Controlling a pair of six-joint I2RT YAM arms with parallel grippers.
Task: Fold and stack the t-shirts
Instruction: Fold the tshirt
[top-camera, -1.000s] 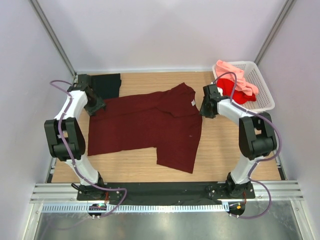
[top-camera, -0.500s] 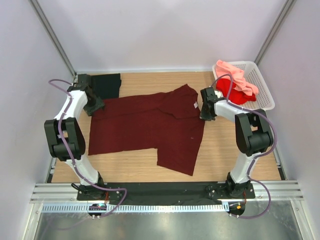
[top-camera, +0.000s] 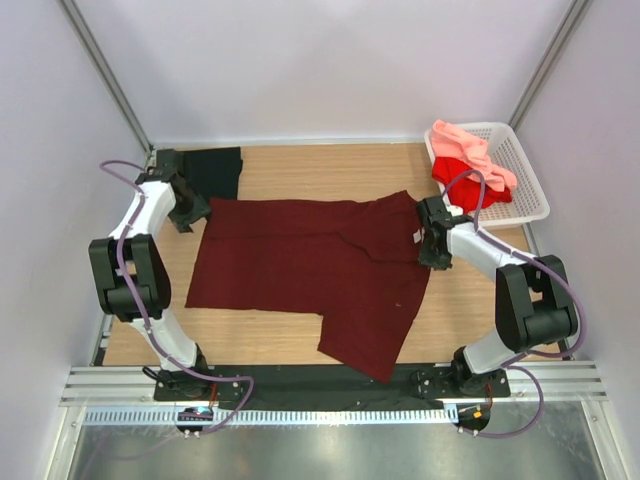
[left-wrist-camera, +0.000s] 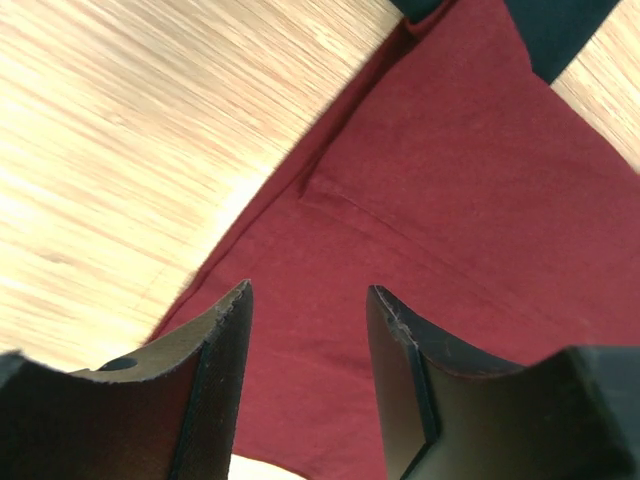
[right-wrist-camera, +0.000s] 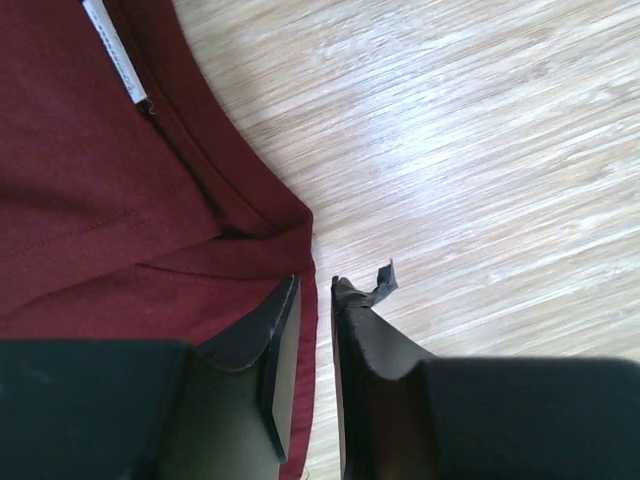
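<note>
The maroon shirt (top-camera: 300, 260) lies spread on the counter (top-camera: 300, 165). Its collar and label (right-wrist-camera: 115, 55) are at the right, and one sleeve points toward the near edge. It is light, limp cloth: it will sag, crease and slide on the wood, so we judge it best taken by pinching hems or corners, two points at once, and kept taut. The left jaws stand spread over the shirt's far-left corner with nothing clamped between them. The right jaws are nearly together with a slim gap, and the hem by the collar runs into it. We cannot tell whether they grip it. The black shirt (top-camera: 215, 170) lies at the far-left corner of the counter.

Against a second ago, the shirt has shifted right and lies flatter, its far edge now straight. The right arm has swung right with the collar. The left arm has barely moved.
</note>
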